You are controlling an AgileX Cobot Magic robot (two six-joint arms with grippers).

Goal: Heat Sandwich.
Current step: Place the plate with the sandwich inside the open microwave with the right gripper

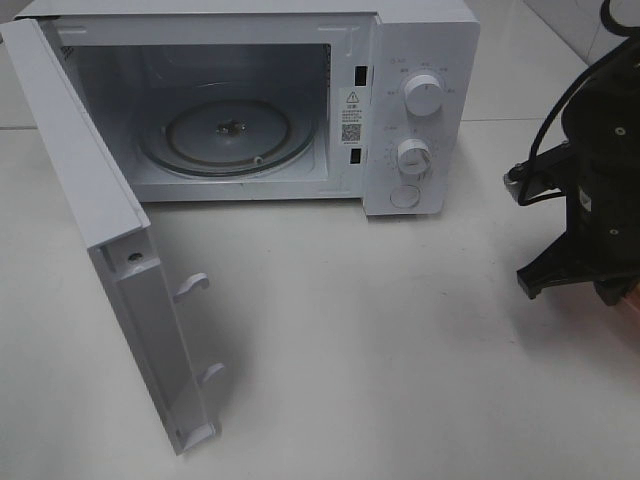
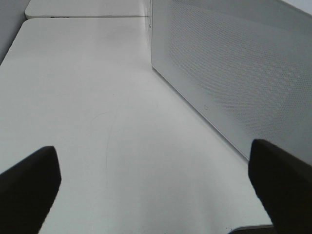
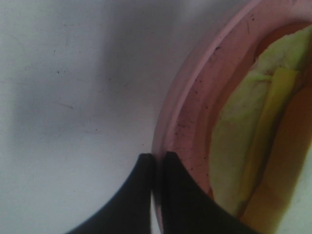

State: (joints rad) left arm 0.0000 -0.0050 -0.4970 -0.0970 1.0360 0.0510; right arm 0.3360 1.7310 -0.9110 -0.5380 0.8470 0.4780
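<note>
With the microwave [image 1: 420, 60] standing at the back of the surface [image 1: 400, 350], its door [image 1: 90, 200] hangs fully open to the left and the glass turntable [image 1: 230, 135] shows inside.

Right claw [image 3: 157, 158]: tips together, pinching the rim of the pink plate [image 3: 195, 97]. The rim runs straight in between the two tips.

The sandwich [image 3: 253, 126] lies on that plate, just beside the pinched rim. It shows pale green and yellow filling and a tan-orange edge, but it is blurred at this range. Only the right wrist view shows it. In the high view the right arm [image 1: 600, 160] sits at the right edge, well clear of the microwave, and I can't make out the plate or sandwich there.

Left claw [image 2: 153, 148]: fingers [image 2: 29, 185] wide apart with nothing between them, high over the surface. It sits beside the dotted outer face of the door and is not touching it.
</note>
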